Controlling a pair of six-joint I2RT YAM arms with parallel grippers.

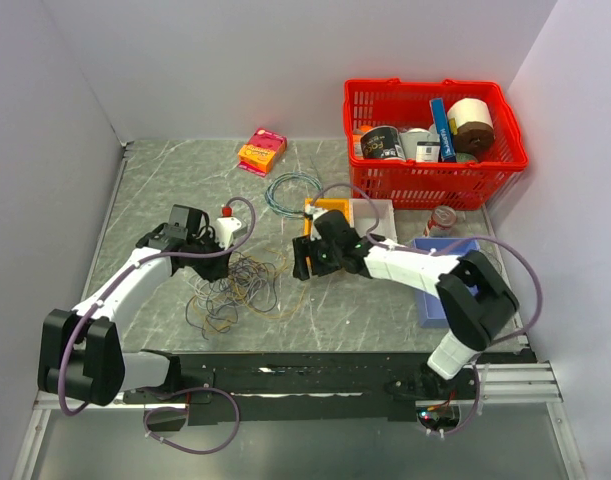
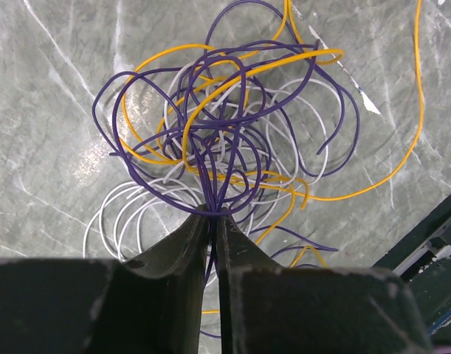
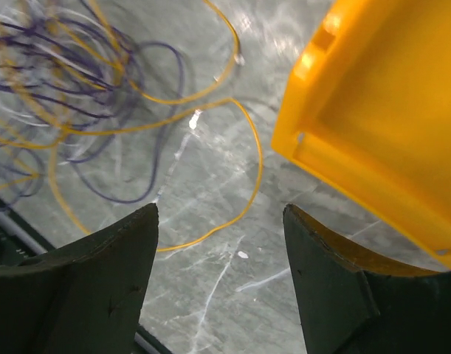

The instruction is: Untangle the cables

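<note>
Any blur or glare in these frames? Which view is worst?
Right wrist is worst: cables smeared at upper left, orange bin soft, small glare spots on the table. Left wrist: sharp, strands crisp right up to the left hand, only a faint sheen on the table. Top: even light, soft shadows, no glare, cables small but clear.

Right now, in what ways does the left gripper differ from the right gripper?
The left gripper is shut, while the right gripper stands open. The left gripper pinches purple strands of the cables; the right gripper holds nothing. The left gripper sits at the bunch, the right gripper over a loose loop of yellow cable beside the yellow tray. Both point down.
</note>
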